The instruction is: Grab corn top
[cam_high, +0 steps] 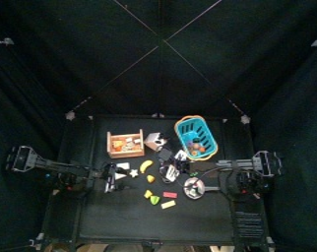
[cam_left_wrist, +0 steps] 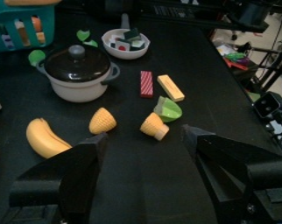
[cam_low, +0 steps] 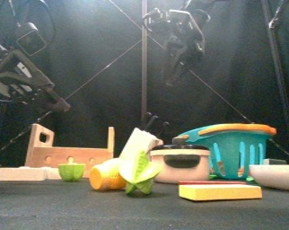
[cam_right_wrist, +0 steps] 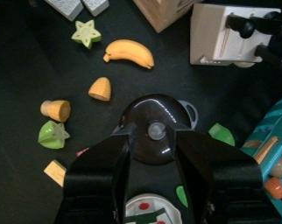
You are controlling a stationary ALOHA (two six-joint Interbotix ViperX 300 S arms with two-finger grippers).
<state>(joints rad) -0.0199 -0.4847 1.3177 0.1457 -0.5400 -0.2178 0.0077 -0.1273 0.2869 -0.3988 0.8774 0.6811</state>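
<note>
- Table (cam_high: 89, 148): the toys were grouped about the middle.
- Left gripper (cam_left_wrist: 144, 140): jaws spread wide and empty, aimed across the table at the group.
- Right gripper (cam_right_wrist: 153, 133): jaws also spread and empty, hanging above the pot (cam_left_wrist: 75, 74).
- Banana (cam_left_wrist: 47, 137): lay beside the target.
- Corn top (cam_left_wrist: 102, 120): lay between the banana and a second orange piece, just ahead of the left jaws. Its tip seemed to point toward them. The left arm was judged nearer.
</note>
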